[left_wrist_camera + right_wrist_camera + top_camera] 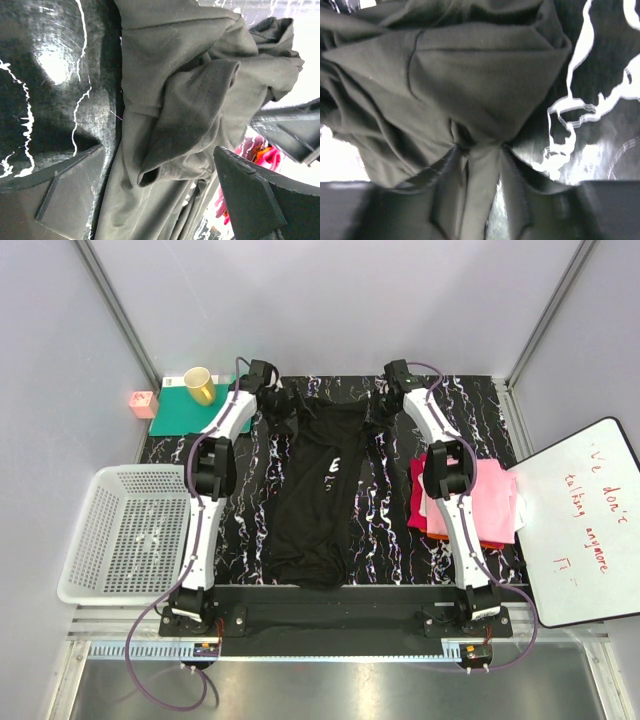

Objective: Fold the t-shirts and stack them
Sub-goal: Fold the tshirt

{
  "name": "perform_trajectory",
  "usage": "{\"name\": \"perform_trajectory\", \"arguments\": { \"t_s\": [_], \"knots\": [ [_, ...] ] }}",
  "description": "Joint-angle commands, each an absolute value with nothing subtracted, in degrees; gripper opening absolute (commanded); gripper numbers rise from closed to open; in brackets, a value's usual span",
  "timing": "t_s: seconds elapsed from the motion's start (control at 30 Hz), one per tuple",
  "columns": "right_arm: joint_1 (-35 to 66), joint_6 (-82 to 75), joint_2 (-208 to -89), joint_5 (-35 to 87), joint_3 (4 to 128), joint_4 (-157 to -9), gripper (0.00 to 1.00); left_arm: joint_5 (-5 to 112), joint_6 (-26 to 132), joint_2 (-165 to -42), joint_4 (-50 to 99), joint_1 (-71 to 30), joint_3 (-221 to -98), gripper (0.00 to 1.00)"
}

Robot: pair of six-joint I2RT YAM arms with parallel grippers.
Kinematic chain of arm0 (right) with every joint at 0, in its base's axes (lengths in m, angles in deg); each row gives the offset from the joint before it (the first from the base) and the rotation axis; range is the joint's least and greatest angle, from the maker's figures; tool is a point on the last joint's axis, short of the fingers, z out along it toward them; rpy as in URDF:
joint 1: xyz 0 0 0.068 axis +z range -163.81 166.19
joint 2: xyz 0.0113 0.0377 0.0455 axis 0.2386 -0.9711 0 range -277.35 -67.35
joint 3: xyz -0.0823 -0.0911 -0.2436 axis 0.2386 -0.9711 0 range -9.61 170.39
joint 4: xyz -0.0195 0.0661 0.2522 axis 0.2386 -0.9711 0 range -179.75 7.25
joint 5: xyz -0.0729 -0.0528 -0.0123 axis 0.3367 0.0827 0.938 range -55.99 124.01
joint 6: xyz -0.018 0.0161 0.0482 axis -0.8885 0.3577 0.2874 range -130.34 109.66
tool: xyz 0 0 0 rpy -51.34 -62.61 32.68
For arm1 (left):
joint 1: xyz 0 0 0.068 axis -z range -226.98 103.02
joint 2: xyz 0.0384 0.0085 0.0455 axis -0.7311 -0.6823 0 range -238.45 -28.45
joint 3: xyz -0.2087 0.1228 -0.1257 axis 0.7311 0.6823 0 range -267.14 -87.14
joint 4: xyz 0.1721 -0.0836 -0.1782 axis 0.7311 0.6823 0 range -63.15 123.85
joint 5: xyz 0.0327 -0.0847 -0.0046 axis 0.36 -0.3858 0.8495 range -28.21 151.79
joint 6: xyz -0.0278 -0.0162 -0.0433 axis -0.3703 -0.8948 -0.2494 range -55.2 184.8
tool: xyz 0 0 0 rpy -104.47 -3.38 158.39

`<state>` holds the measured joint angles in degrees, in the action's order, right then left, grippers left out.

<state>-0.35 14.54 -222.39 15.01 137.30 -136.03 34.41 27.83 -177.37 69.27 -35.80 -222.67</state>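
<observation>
**Both hands at the shirt's far end, one clamped, one apart**

The right hand (477, 157) is clamped on a bunched fold of the black t-shirt (315, 500); cloth gathers into a pinch between its fingers. The left hand (159, 150) stands apart, with crumpled fabric lying between its fingers but not gripped. In the top view both hands sit at the shirt's far corners, left (272, 400) and right (383, 400).

From there the shirt runs lengthwise toward the arm bases, down the middle of the bench (385, 530), its near hem at the bench's near edge. Either arm is equally close to its own corner. A pull toward the bases looks open to me. Sideways room is tighter: the folded stack (497, 502) lies just right of the shirt, under the right arm, and the white basket (120, 530) sits off the left edge.
</observation>
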Motion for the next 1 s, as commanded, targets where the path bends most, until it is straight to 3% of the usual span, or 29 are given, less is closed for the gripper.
{"name": "perform_trajectory", "arguments": {
  "t_s": [0.0, 0.17, 0.33, 0.57, 0.6, 0.73, 0.83, 0.97],
  "knots": [
    [-0.5, 14.8, -225.9, 15.6, 142.5, -132.8, 0.3, 30.1, 26.7, -170.0, 66.6, -36.8, -220.6, 0.99],
    [-0.5, 14.1, -227.9, 16.7, 146.2, -129.0, 0.24, 28.7, 26.2, -162.9, 65.2, -36.9, -215.8, 0.99],
    [-0.5, 14.6, -229.1, 17.3, 146.6, -122.8, 0.27, 26.0, 25.2, -158.4, 64.1, -36.9, -210.1, 0.99],
    [-1.0, 15.6, -227.9, 13.5, 146.8, -119.8, 0.5, 24.8, 27.1, -151.9, 63.9, -36.8, -202.7, 0.99],
    [-1.0, 15.2, -225.2, 13.3, 145.9, -119.6, 0.6, 24.4, 27.3, -151.1, 63.9, -36.8, -201.9, 0.99],
    [-1.1, 13.6, -215.7, 13.7, 139.7, -119.3, 0.8, 21.5, 27.8, -145.7, 63.6, -36.5, -193.6, 0.98],
    [-1.1, 12.2, -207.3, 12.5, 132.6, -119.5, 0.84, 19.9, 28.8, -141.0, 63.6, -35.6, -186.4, 0.96],
    [-1.1, 11.1, -197.2, 10.6, 119.8, -122.3, 0.84, 18.7, 30.9, -135.6, 65.7, -32.9, -178.5, 0.91]
  ]
}}
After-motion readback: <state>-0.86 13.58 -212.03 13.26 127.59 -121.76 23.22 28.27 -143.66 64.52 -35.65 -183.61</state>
